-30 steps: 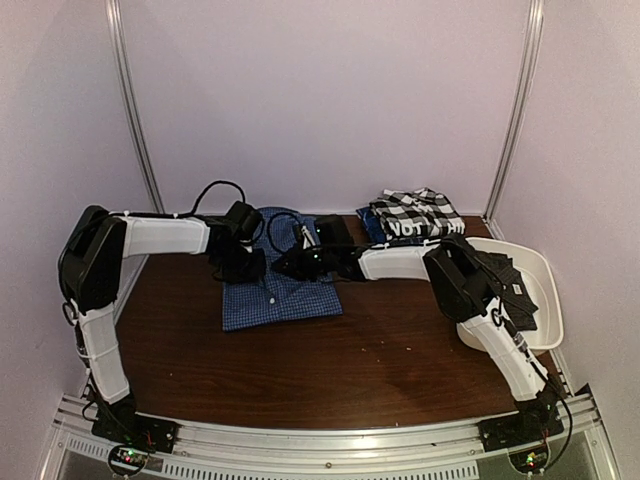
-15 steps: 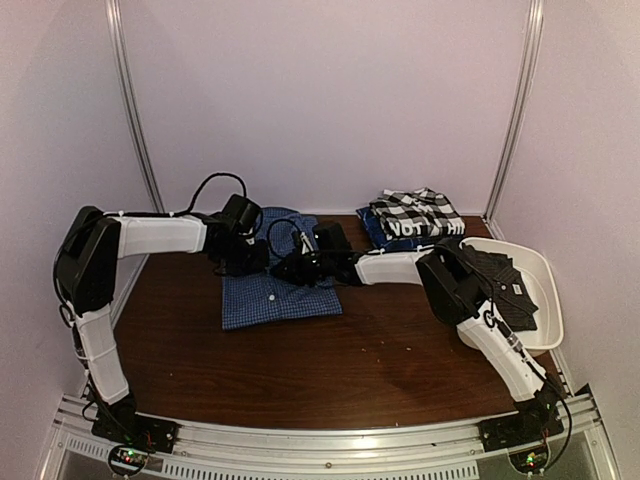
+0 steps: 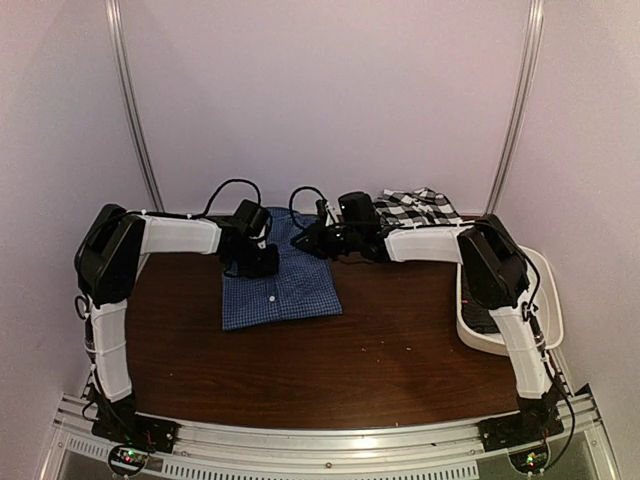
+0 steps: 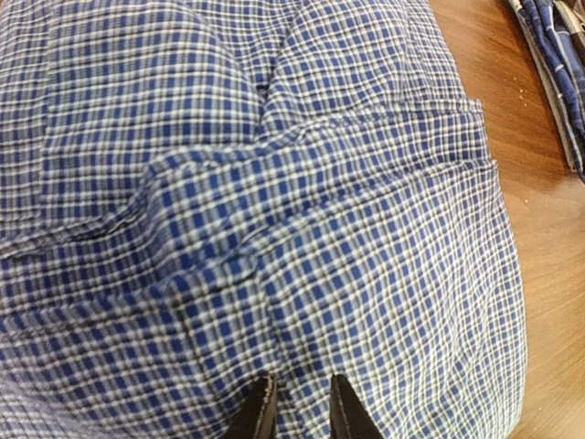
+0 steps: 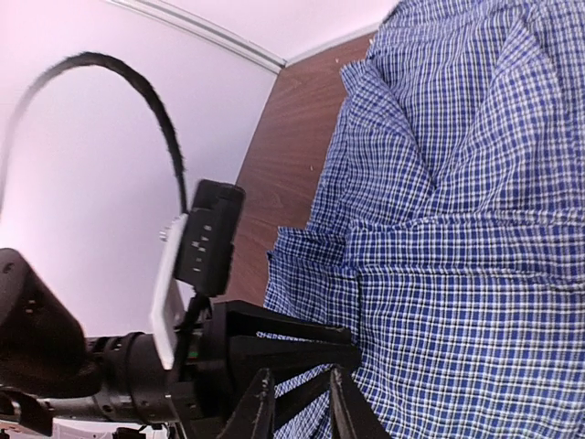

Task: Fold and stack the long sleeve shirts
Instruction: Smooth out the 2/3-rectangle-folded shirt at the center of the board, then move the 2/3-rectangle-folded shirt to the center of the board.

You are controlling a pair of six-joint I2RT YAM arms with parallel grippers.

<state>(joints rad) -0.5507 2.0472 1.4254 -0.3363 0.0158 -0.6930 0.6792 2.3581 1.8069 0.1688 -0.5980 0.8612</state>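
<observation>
The left gripper (image 4: 296,412) presses nearly closed jaws onto the blue-and-white fine-check shirt (image 3: 280,280) lying mid-tabletop (image 3: 400,350). The right gripper (image 5: 297,407), jaws slightly parted and holding nothing, partly hides the black-and-white checked shirt (image 3: 420,208) far right, near pale walls.

You have: one shirt (image 3: 285,290), fine blue-and-white check, white button; one shirt (image 3: 418,207), large black-and-white check; table (image 3: 330,360), dark reddish-brown; tub (image 3: 548,325), white; arms (image 3: 180,236), white shells with black joints; walls (image 3: 330,100), pale lilac.
</observation>
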